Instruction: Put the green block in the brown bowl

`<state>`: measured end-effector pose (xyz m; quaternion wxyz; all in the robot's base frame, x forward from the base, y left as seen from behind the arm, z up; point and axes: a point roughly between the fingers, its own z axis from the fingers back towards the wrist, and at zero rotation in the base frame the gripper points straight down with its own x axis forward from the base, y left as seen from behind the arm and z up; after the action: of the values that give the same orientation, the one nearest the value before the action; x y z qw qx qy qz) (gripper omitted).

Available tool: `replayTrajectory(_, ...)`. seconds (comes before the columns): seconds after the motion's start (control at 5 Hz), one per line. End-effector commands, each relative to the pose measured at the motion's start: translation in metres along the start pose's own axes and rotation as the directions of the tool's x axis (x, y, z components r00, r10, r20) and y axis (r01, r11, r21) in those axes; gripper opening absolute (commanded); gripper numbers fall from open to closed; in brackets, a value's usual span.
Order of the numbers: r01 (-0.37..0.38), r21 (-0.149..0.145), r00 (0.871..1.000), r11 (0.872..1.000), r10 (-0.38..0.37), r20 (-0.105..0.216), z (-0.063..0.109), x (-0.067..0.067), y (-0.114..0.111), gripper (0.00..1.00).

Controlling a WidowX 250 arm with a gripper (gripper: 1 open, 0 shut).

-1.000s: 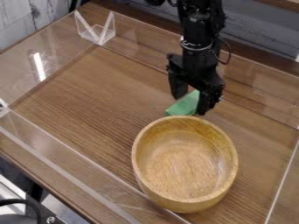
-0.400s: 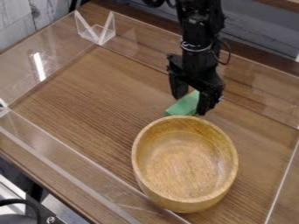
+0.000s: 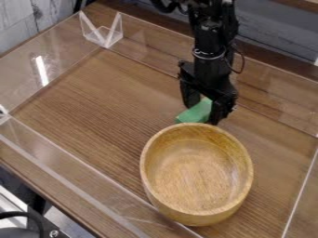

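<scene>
Green block (image 3: 192, 114) sits between the wide-spread gripper (image 3: 205, 109) fingers (just behind brown bowl (image 3: 196, 174))

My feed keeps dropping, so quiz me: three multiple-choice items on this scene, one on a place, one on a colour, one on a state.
1. Where is the green block?
A. Inside the brown bowl
B. On the wooden table just behind the brown bowl's far rim
C. Beside the clear stand at the far left

2. What colour is the block?
A. Red
B. Green
C. Blue

3. How does the pincer stand?
A. Open, fingers down around the block
B. High above the table
C. Down inside the bowl

Answers: 1 B, the block lies on the table past the brown bowl, which holds nothing. 2 B, it is bright green. 3 A, a dark finger shows on each side of the block.
</scene>
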<state>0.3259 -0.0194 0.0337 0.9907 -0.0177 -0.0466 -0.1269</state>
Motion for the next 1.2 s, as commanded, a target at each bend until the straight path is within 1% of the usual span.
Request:
replayTrajectory(0.0,-0.005,0.007,0.999,1.000,0.005,0.041,0.006,0.010,0.004,1.00)
replayTrajectory(0.2,-0.005,0.006,0.999,1.000,0.005,0.040,0.000,0.012,0.005,1.00)
replayTrajectory(0.4,-0.003,0.002,0.999,1.000,0.003,0.037,0.003,0.011,0.004,0.00)
replayTrajectory(1.0,0.008,-0.005,1.000,1.000,-0.007,0.025,0.029,0.005,-0.003,0.00)
